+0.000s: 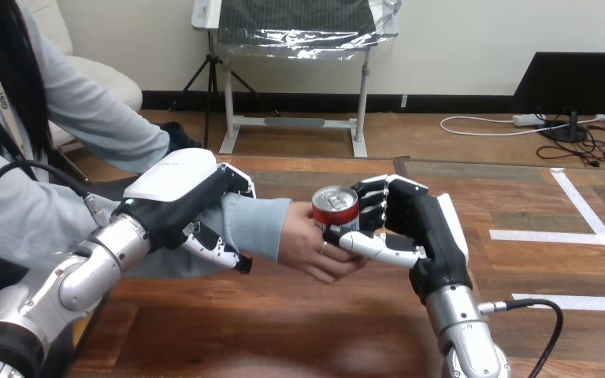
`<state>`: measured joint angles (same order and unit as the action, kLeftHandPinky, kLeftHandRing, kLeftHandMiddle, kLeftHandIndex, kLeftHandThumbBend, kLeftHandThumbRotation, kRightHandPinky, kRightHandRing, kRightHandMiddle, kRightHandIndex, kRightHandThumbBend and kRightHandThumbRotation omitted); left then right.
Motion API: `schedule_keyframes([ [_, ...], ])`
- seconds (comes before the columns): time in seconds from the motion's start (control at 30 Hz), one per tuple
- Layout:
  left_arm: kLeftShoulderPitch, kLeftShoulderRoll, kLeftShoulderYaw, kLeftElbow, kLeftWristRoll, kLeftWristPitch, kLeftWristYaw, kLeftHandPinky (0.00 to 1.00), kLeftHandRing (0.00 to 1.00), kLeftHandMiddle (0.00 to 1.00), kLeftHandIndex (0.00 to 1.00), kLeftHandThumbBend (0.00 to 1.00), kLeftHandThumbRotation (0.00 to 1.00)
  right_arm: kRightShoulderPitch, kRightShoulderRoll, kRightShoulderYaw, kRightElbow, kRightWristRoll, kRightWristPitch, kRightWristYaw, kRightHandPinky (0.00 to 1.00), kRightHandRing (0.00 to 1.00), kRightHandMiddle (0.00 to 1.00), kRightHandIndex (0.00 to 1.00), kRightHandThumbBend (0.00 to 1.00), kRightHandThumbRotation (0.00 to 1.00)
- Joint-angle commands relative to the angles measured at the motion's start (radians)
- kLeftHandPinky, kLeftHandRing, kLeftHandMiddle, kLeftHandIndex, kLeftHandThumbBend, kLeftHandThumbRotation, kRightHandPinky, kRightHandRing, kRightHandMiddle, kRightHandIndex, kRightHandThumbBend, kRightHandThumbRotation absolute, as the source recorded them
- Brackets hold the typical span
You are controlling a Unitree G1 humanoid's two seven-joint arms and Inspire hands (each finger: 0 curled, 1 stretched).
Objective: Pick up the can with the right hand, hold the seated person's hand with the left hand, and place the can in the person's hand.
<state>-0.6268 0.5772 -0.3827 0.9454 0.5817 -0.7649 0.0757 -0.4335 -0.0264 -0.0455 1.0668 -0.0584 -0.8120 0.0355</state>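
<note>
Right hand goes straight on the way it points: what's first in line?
The person's hand. The right hand, shut on the can, points to the view's left, and the can looks already against that hand, though depth is unclear.

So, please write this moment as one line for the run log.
left hand: shut on person's forearm | right hand: shut on can | person's hand: touching can | stage: handover, can not yet released

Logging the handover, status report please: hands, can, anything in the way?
Left hand curled round person's forearm. Right hand gripping red can, person's hand on it too. No obstruction.
</note>
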Motion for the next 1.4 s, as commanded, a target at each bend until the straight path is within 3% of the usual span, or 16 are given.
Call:
schedule_keyframes([
  [0.0, -0.029, -0.032, 0.024, -0.055, -0.026, -0.023, 0.009, 0.26, 0.32, 0.40, 0.41, 0.82, 0.00, -0.077, 0.031, 0.020, -0.085, -0.007, -0.028, -0.003, 0.34, 0.39, 0.45, 0.49, 0.83, 0.00],
  [0.9, -0.027, -0.041, 0.029, -0.037, -0.026, -0.028, 0.010, 0.26, 0.32, 0.40, 0.42, 0.85, 0.00, -0.070, 0.021, 0.022, -0.112, 0.005, -0.008, 0.010, 0.36, 0.41, 0.47, 0.50, 0.83, 0.00],
  [1.2, -0.025, -0.041, 0.028, -0.030, -0.015, -0.032, 0.036, 0.33, 0.39, 0.45, 0.47, 0.89, 0.00, -0.070, 0.005, 0.032, -0.115, -0.024, 0.004, -0.006, 0.44, 0.51, 0.55, 0.55, 0.86, 0.00],
  [1.37, -0.022, -0.042, 0.025, -0.021, -0.008, -0.029, 0.054, 0.45, 0.49, 0.54, 0.55, 0.93, 0.08, -0.069, -0.008, 0.042, -0.118, -0.045, 0.016, -0.005, 0.58, 0.64, 0.67, 0.67, 0.90, 0.10],
])
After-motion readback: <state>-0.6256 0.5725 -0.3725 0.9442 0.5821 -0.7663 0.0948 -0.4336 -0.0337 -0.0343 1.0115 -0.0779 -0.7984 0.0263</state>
